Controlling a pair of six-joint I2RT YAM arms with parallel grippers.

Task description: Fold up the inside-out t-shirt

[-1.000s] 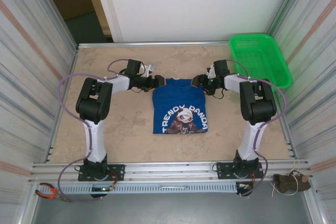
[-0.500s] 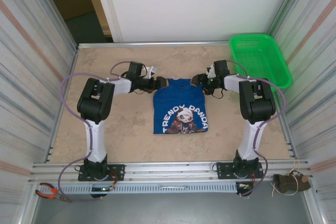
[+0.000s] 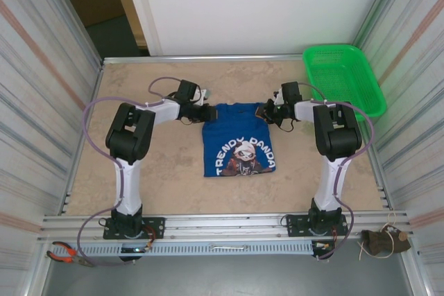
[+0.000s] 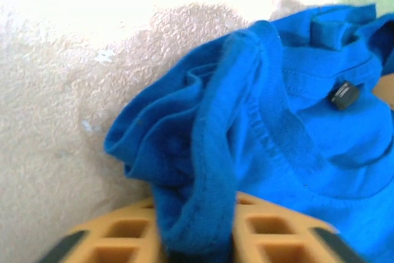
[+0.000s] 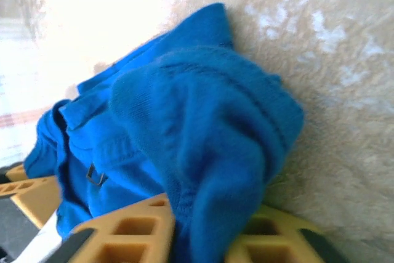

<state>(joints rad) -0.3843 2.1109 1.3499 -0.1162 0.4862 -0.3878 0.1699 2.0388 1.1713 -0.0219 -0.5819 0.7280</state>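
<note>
The t-shirt (image 3: 238, 140) lies flat in the middle of the table (image 3: 180, 192), graphic side up, with its printed end toward the arm bases and its far edge between the two grippers. The left gripper (image 3: 208, 111) is at the t-shirt's far left corner, jaws nearly closed and pinching a bunched fold of blue hem between its yellow fingers (image 4: 289, 229). The right gripper (image 3: 264, 110) is at the far right corner, likewise nearly closed on a thick wad of blue fabric, and the basket (image 3: 343, 77) stands well apart at the table's far right corner.
</note>
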